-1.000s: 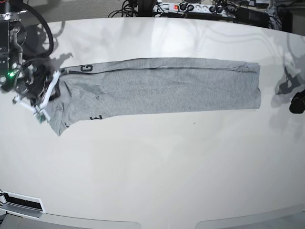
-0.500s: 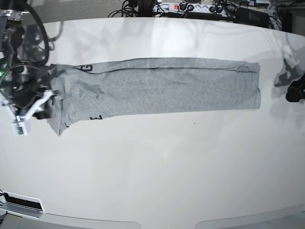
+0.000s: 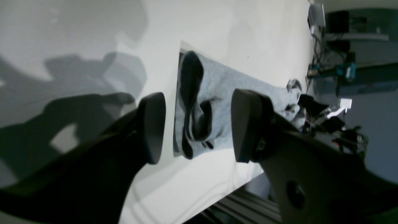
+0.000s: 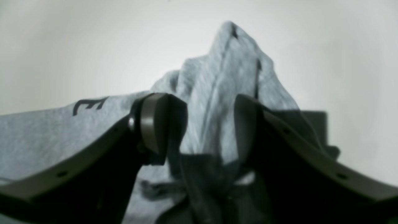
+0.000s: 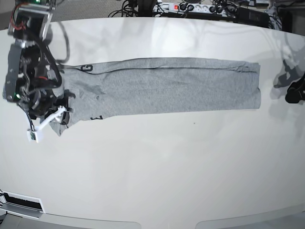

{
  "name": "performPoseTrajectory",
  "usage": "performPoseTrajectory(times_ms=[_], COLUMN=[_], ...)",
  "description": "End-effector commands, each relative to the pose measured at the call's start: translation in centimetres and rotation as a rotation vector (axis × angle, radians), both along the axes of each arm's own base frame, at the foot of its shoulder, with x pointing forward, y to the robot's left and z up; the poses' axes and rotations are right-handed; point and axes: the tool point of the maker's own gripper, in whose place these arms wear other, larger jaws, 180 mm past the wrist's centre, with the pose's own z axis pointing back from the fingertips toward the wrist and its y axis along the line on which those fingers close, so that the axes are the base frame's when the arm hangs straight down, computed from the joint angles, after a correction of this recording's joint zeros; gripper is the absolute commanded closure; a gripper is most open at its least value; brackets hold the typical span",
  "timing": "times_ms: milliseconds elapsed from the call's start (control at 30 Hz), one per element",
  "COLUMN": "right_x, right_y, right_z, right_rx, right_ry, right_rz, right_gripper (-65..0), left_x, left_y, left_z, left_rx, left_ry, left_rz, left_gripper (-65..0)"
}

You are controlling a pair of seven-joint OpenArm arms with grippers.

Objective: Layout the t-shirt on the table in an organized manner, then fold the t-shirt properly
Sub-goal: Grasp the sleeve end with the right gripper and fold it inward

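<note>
- The right claw stood with jaws parted, a bunched grey fold of the t-shirt between them but not pinched; nothing was held.
- The left claw stood wide and empty, hovering off the shirt's far end.
- The t-shirt lay on the white counter as a long, narrow folded strip, black lettering showing near the right arm.
</note>
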Motion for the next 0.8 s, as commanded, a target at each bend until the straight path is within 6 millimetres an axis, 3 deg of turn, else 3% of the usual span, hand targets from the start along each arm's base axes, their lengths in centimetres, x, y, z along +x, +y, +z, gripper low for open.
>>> performPoseTrajectory(times_ms=[0, 167, 433, 600, 700, 767], right_x=[1.8, 3.2, 3.3, 3.0, 2.9, 2.8], right_y=[-1.1, -1.4, -1.7, -3.5, -4.4, -4.4], right_z=[1.5, 1.8, 1.9, 1.6, 1.5, 1.5], right_rx=[-0.019, -0.024, -0.03, -0.101, -0.146, -0.148], right_ry=[-0.058, -0.066, -0.067, -0.041, -0.038, -0.034], right_rz=[-0.027, -0.04, -0.045, -0.113, -0.137, -0.135], right_gripper=[-34.9, -34.6, -33.7, -16.8, -1.9, 0.0], left_x=[1.0, 1.0, 1.0, 1.0, 1.0, 1.0], left_y=[1.4, 1.4, 1.4, 1.4, 1.4, 1.4], left_z=[2.0, 2.0, 2.0, 2.0, 2.0, 2.0], left_rx=[0.028, 0.028, 0.028, 0.028, 0.028, 0.028], left_ry=[-0.054, -0.053, -0.053, -0.053, -0.053, -0.053], left_rz=[0.011, 0.011, 0.011, 0.011, 0.011, 0.011], left_gripper=[-35.1, -35.1, -35.1, -35.1, -35.1, -35.1])
